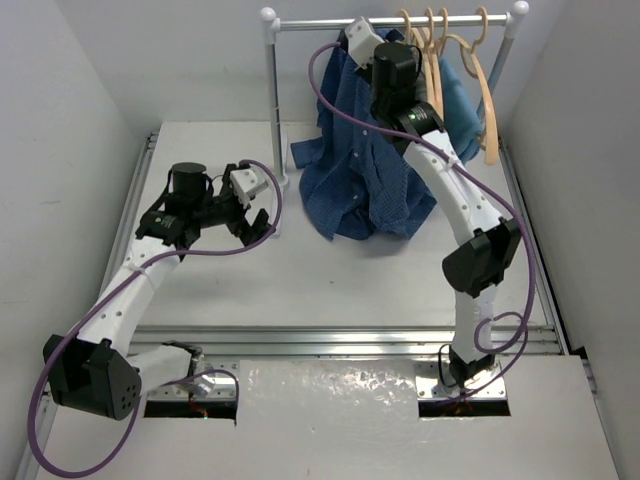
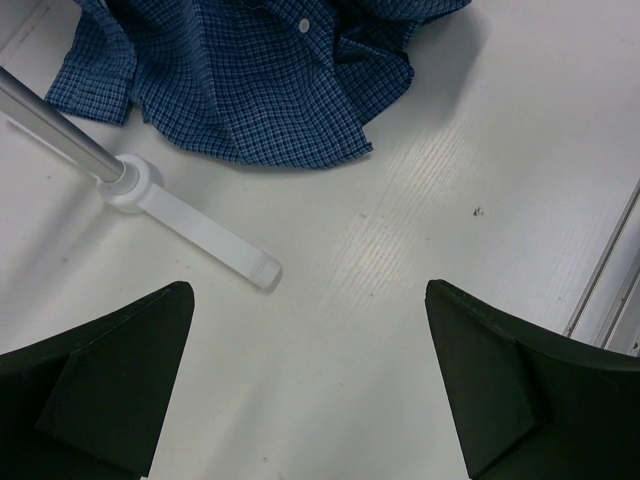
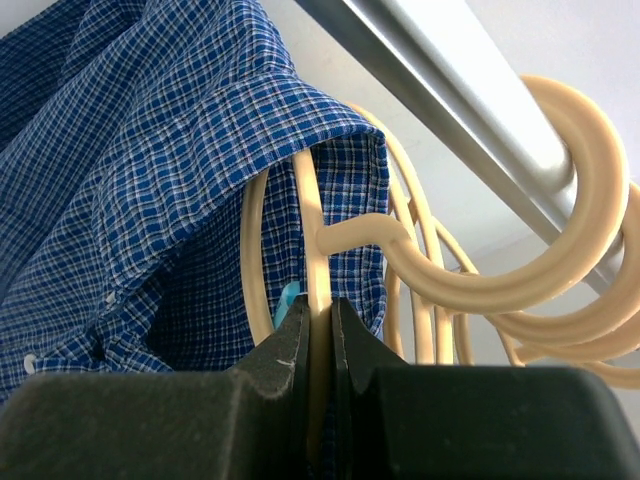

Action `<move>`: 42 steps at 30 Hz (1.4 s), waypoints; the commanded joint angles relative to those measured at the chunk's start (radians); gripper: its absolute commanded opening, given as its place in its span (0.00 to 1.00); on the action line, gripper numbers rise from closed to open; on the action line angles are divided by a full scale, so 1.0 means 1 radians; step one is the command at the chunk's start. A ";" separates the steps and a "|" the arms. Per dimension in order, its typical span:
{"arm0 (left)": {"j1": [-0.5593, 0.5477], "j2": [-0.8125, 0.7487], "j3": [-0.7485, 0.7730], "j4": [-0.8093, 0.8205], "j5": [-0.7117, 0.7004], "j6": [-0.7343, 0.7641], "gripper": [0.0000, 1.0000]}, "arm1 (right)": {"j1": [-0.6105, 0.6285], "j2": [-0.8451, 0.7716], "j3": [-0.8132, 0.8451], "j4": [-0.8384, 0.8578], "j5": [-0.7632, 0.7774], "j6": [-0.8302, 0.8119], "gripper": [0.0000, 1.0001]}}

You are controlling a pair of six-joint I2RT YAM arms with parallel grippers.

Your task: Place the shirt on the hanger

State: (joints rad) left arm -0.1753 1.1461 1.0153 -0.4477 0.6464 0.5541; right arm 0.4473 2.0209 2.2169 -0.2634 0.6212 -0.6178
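Observation:
The dark blue checked shirt (image 1: 360, 160) hangs from the rail and pools on the table below; its hem shows in the left wrist view (image 2: 250, 80). In the right wrist view its collar (image 3: 200, 120) drapes over the pale tan hanger (image 3: 318, 240), whose hook (image 3: 560, 240) loops over the rail. My right gripper (image 3: 320, 318) is up at the rail (image 1: 385, 60), shut on the hanger's bar. My left gripper (image 2: 310, 390) is open and empty, well above bare table, left of the shirt (image 1: 225, 200).
A white rack with a metal rail (image 1: 390, 20) stands at the back; its post base (image 2: 135, 180) and white foot (image 2: 215, 240) lie near my left gripper. Several more tan hangers (image 1: 470, 60) and a light blue garment (image 1: 460, 100) hang right of the shirt.

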 commanded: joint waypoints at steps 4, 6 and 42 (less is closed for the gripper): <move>0.007 0.001 0.046 0.026 0.042 -0.019 0.99 | 0.083 -0.089 -0.117 -0.025 0.049 0.010 0.40; 0.007 0.007 0.043 0.029 0.048 -0.022 0.99 | 0.111 -0.111 -0.144 0.025 0.075 -0.043 0.47; 0.147 -0.051 -0.348 0.268 -0.475 -0.068 1.00 | 0.038 -0.749 -1.672 0.297 -0.626 0.952 0.98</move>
State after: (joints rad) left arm -0.1108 1.0950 0.7055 -0.2859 0.2184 0.4698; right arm 0.5068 1.3499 0.6052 -0.1215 -0.0074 0.2184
